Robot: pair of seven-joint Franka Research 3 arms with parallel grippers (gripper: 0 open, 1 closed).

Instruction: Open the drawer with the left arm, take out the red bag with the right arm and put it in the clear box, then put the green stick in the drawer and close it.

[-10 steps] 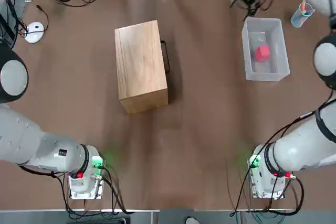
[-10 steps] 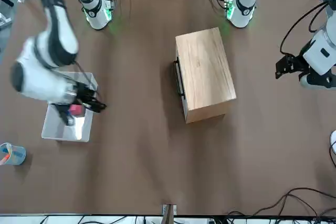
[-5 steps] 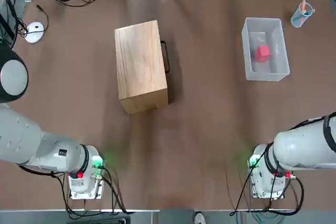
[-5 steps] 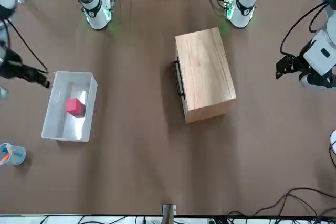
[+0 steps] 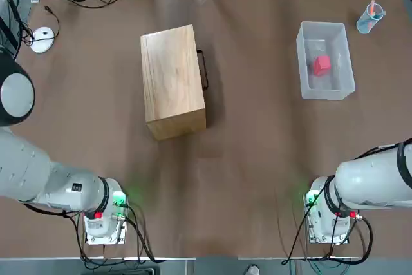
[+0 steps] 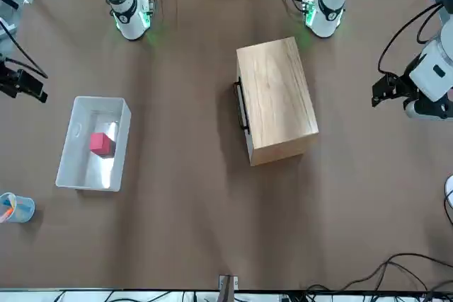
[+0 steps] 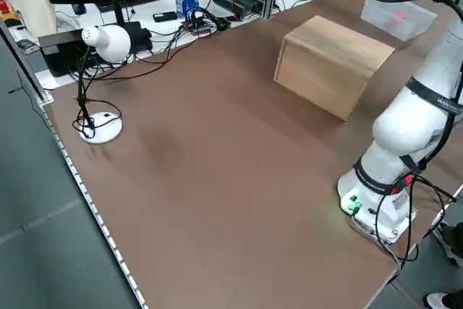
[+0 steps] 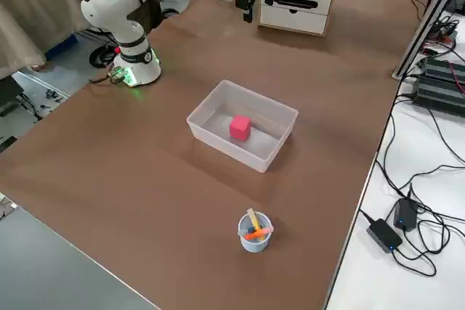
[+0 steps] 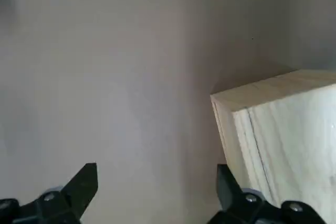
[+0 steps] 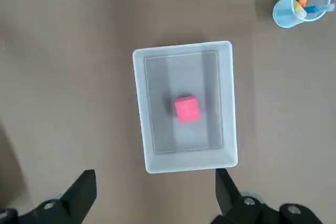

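The drawer (image 8: 294, 18) sits shut in the light wooden box (image 5: 172, 82), its dark handle (image 5: 204, 70) facing the robot's right. The red bag (image 5: 322, 64) lies inside the clear box (image 5: 325, 91) at the far right of the table. My right gripper (image 6: 25, 84) hovers open and empty high up, just off the clear box (image 10: 184, 163) on the robot's right. My left gripper (image 6: 382, 91) hangs open and empty to the left of the wooden box (image 9: 283, 129), near one of its corners. The green stick is out of view.
A small blue cup (image 5: 370, 17) with coloured sticks stands at the far right corner beyond the clear box. A white lamp (image 7: 108, 41) and its round base (image 5: 42, 38) stand at the far left. Cables run along the far edge. Both arm bases stand at the near edge.
My right gripper has drawn back from over the clear box toward the table's right edge, leaving the red bag lying inside. The left arm has not moved.
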